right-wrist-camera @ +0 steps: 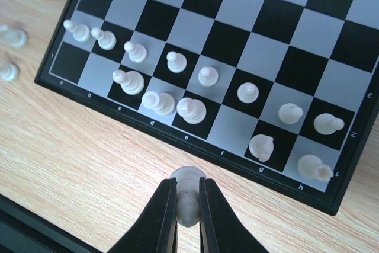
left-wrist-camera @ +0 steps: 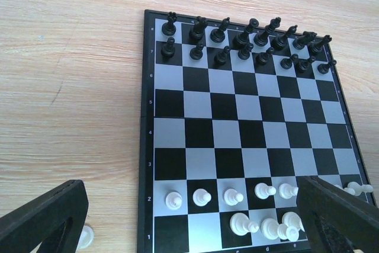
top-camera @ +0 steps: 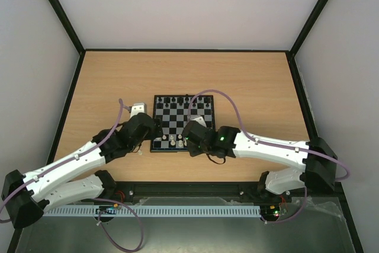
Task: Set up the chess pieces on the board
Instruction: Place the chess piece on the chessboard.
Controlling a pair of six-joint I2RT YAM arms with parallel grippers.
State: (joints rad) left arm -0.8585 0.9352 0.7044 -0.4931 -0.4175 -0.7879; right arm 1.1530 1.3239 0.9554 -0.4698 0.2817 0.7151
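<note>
The right gripper (right-wrist-camera: pixel 188 192) is pinching a small white piece (right-wrist-camera: pixel 188 176) tight between its two fingers. It is hanging over the bare tabletop (right-wrist-camera: pixel 89 164) just beside the near edge of the board (right-wrist-camera: pixel 249 48), at the bottom middle of the right wrist view. The piece is tiny and smooth, so I am thinking it could be slipping or tilting in the grip, and then it would be falling over when let go. An empty square (right-wrist-camera: pixel 228 128) is waiting in the near row, just above the held piece. White pieces are standing close on both sides of it, one on its left (right-wrist-camera: pixel 191 111) and one on its right (right-wrist-camera: pixel 261 146). The wide fingers could be bumping these on the way down and knocking them flat. The row of white pawns (right-wrist-camera: pixel 207 76) is standing right behind, so reaching too far could be pushing them too. The left gripper (left-wrist-camera: pixel 190 205) is spreading wide open, with its fingers (left-wrist-camera: pixel 47 220) showing in the bottom corners of the left wrist view, near the white rows. The two arms are working close together and could be hitting each other. Two loose white pieces (right-wrist-camera: pixel 10 37) are lying on the tabletop at the upper left of the right wrist view, not yet placed. The black pieces (left-wrist-camera: pixel 246 45) are standing far off and are not getting in the way.
</note>
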